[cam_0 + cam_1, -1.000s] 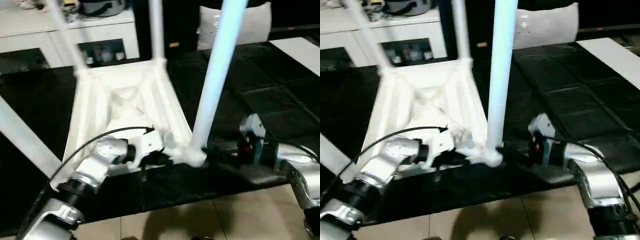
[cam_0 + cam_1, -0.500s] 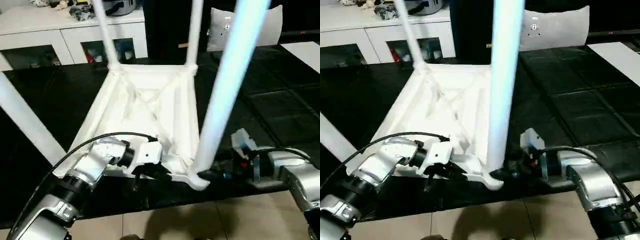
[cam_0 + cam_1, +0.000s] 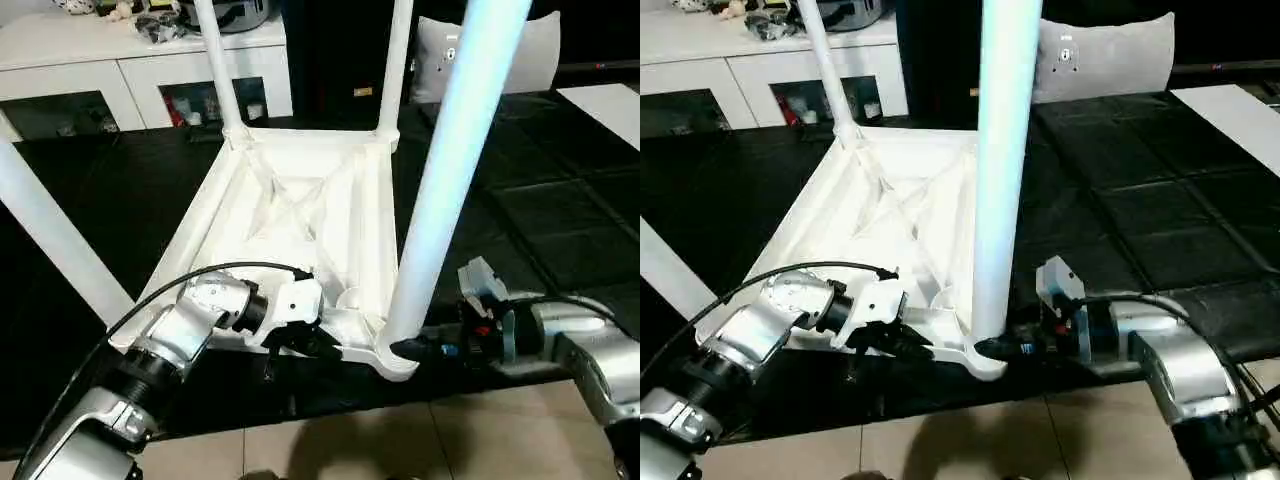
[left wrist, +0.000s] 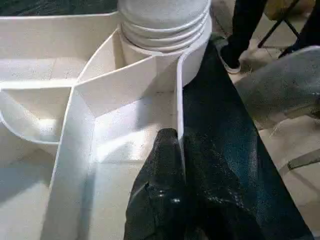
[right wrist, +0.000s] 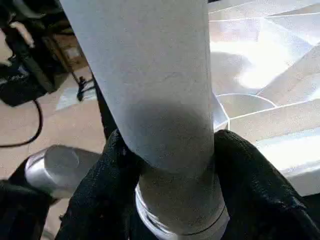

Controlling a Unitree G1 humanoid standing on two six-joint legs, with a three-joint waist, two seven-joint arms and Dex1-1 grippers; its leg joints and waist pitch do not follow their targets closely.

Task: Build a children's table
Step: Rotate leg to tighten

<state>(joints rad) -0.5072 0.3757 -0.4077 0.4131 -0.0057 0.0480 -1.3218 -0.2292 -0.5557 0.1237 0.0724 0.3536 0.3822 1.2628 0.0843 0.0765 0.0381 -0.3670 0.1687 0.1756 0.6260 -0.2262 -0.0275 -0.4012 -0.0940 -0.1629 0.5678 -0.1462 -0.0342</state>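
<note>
Upturned all-white plastic children's table (image 3: 300, 215), X-ribbed underside up, lay flat on the black tiled mat (image 3: 560, 200), near that mat's front edge, roughly midway along it. Four long tapered white legs stood up from the round corner sockets: two at the far corners (image 3: 215, 60), one at the near-left corner (image 3: 50, 245), one at the near-right corner (image 3: 455, 165).

Left gripper (image 3: 300, 335) sat at the tabletop's near rim, jaws pressed together on the thin white rim wall (image 4: 179, 107), one black finger (image 4: 160, 185) inside the rim and the other outside, just beside the near-right corner socket (image 4: 165, 25).

Right gripper (image 3: 415, 350) reached in level from the right at the base of the near-right leg, black fingers (image 5: 252, 185) wrapped round either side of the leg's foot just above the socket, jaws pinching that leg (image 5: 150, 90).

Silver forearms (image 3: 170, 350) angled in from both lower corners of the head views, black cable (image 3: 200, 275) looping over the left one.

Behind the mat: white cabinet with glass doors (image 3: 130, 85), grey cushion (image 3: 490, 55). Beige floor tiles (image 3: 400, 445) in front of the mat's near edge. A person's dark trouser leg and shoe (image 4: 235, 45) seen beyond the mat in the left wrist view.
</note>
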